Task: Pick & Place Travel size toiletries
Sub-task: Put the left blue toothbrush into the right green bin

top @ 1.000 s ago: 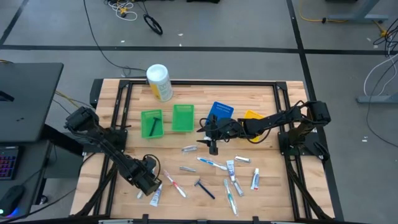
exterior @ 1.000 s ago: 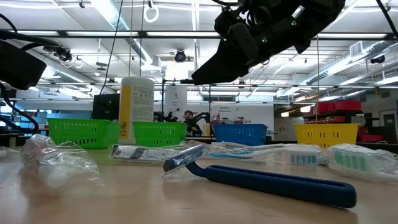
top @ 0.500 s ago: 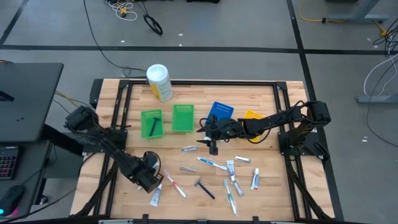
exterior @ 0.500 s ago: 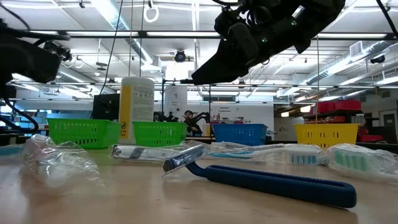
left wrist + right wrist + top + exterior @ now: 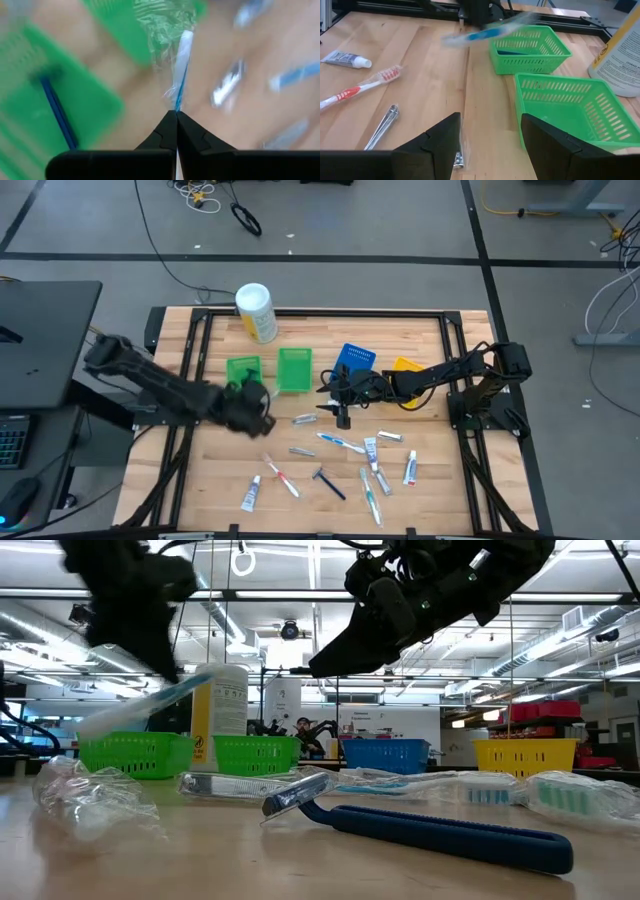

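Observation:
My left gripper (image 5: 257, 414) hangs above the table just near the two green bins (image 5: 244, 377), shut on a blue-and-white toothbrush in clear wrap (image 5: 182, 55). The right wrist view shows that toothbrush (image 5: 485, 32) in the air in front of the bins. My right gripper (image 5: 343, 416) stands open at mid-table over bare wood, holding nothing. The other travel size toiletries lie flat on the near half of the table: a red toothbrush (image 5: 281, 476), a dark razor (image 5: 328, 483), small white tubes (image 5: 250, 494) and silvery pieces (image 5: 304, 419). My left gripper pinches the wrapped toothbrush's thin blue handle (image 5: 177, 102) between its two fingers, partway along the brush. The fingers slant down from above and lie across it. The toothbrush (image 5: 150, 705) is lifted clear of the table, slanted, with its clear wrap sticking out past the fingertips.
One green bin holds a dark blue razor (image 5: 243, 383); the other green bin (image 5: 293, 370) stands beside it. A blue bin (image 5: 355, 358) and a yellow bin (image 5: 405, 366) sit behind my right arm. A big white-and-yellow canister (image 5: 255, 312) stands upright at the far edge.
My left gripper has risen from the table's near left corner and swung toward the far edge, up to the green bins, turning as it went. The wrapped toothbrush has come off the table with it and now hangs clear in the air.

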Controlling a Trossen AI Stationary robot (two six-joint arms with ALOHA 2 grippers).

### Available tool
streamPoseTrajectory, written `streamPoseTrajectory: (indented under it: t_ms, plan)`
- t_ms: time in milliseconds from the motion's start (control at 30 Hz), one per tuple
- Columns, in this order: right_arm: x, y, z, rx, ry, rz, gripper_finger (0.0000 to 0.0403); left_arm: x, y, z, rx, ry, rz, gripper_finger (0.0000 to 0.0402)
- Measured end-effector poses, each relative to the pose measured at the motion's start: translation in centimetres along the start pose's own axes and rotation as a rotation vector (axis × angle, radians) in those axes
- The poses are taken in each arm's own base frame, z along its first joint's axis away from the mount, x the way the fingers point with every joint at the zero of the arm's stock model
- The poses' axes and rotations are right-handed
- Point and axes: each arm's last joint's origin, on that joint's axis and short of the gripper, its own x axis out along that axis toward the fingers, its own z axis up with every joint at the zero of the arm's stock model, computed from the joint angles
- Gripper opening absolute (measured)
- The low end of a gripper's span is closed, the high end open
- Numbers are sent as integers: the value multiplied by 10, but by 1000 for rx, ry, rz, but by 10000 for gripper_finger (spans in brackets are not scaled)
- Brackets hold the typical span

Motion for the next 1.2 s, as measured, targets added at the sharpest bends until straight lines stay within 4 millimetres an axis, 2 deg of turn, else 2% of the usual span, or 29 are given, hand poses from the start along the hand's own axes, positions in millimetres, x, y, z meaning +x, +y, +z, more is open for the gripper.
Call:
streamPoseTrajectory:
  t_ms: [133,267,400,500,633,833,1000,1200]
  plan:
    - [0,0,0,0,2,0,220,6,14,40,32,-103,-42,1]
    - [0,0,0,0,4,0,220,24,22,73,100,-164,-109,1]
    - [0,0,0,8,5,0,220,43,32,99,138,-236,-132,1]
    - [0,0,0,18,5,1,220,56,41,111,132,-253,-129,1]
    - [0,1,-2,17,23,4,220,76,48,112,133,-198,-86,1]
    - [0,1,-3,17,27,5,220,105,45,101,139,-92,-58,1]
    - [0,1,-3,17,27,5,220,121,46,96,68,-45,-32,11]
    - [0,1,-2,17,26,4,220,136,45,89,116,-5,-8,25]
